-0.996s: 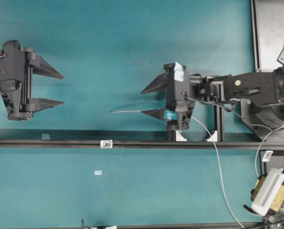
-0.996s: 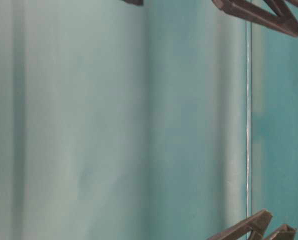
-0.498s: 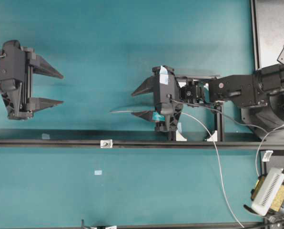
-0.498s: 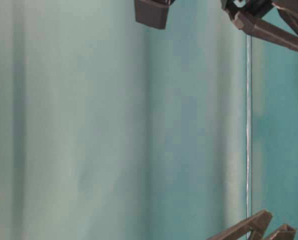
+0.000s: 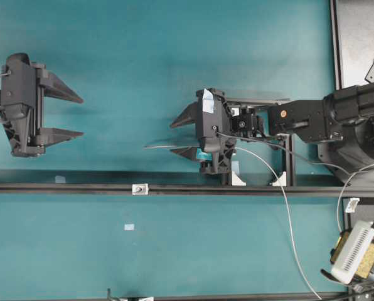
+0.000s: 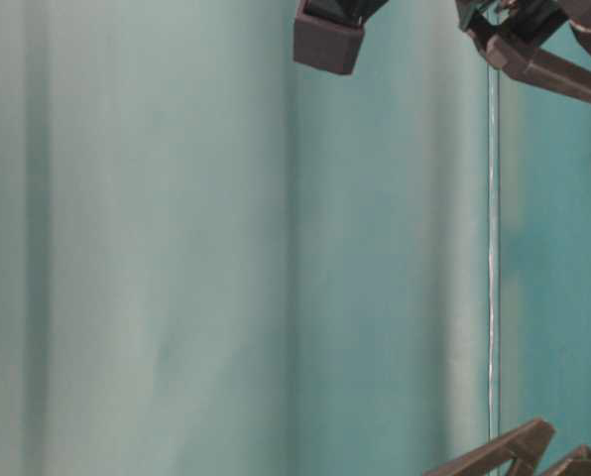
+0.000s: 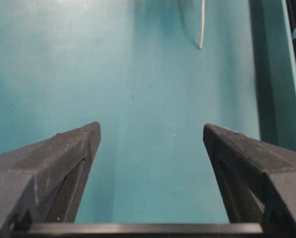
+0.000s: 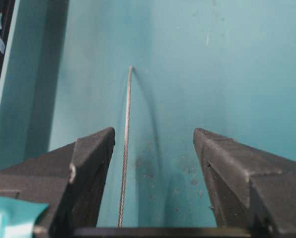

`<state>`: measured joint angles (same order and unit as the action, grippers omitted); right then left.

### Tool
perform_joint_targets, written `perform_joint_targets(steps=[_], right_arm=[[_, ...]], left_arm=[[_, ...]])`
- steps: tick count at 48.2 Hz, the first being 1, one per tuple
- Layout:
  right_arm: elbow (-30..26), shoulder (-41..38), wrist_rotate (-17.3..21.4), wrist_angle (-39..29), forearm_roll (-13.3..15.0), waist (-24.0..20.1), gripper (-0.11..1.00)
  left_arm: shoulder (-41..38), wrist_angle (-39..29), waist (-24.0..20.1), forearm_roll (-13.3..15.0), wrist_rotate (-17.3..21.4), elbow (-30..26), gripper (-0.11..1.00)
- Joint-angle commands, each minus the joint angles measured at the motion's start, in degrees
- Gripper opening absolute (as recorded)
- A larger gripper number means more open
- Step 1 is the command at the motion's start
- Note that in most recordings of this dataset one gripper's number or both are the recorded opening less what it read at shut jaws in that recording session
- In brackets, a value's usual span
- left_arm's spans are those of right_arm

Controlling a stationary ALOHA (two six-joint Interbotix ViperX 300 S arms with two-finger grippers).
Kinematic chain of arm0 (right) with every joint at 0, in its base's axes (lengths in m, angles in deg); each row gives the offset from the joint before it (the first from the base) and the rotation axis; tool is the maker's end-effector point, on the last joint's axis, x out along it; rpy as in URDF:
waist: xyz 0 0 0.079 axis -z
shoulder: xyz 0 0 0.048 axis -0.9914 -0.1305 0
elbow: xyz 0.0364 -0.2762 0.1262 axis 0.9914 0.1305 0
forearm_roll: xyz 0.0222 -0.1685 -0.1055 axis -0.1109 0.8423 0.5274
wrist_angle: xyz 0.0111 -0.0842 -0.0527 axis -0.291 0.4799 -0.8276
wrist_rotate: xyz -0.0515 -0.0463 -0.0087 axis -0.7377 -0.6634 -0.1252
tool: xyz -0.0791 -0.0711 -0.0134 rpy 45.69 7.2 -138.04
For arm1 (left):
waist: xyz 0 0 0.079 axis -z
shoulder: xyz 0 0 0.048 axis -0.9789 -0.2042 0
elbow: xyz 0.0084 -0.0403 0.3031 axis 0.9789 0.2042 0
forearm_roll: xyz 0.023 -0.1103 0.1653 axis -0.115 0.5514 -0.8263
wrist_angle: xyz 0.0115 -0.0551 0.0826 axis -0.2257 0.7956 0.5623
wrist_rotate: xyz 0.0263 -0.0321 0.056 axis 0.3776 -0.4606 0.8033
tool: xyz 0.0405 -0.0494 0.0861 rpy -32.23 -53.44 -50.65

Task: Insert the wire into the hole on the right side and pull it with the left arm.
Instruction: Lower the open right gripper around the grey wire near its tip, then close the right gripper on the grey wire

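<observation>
Overhead: left gripper jaws wide, nothing between, well apart from right gripper, also wide. Wire tip sticks out left past right's lower finger. Right wrist cam adds: wire runs between the fingers, just beside the left-hand one, probably not clamped. Left wrist cam catches only the tip, far ahead. Hole block sits on rail.
</observation>
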<state>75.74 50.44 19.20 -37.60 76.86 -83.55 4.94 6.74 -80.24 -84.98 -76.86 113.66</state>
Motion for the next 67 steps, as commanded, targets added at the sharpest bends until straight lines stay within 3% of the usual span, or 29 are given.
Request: perform_joint_targets(steps=[1, 21, 67], right_arm=[[-1.14, 0.62, 0.0, 0.35, 0.0, -0.09, 0.71], [-1.23, -0.09, 0.18, 0.44, 0.0, 0.0, 0.64], [-1.58, -0.7, 0.18, 1.49, 0.0, 0.18, 0.64]], left_arm=[[-0.26, 0.35, -0.35, 0.18, 0.09, -1.23, 0.84], [-0.88, 0.44, -0.44, 0.09, 0.09, -1.41, 0.84], [-0.79, 0.44, -0.35, 0.09, 0.09, -1.32, 0.84]])
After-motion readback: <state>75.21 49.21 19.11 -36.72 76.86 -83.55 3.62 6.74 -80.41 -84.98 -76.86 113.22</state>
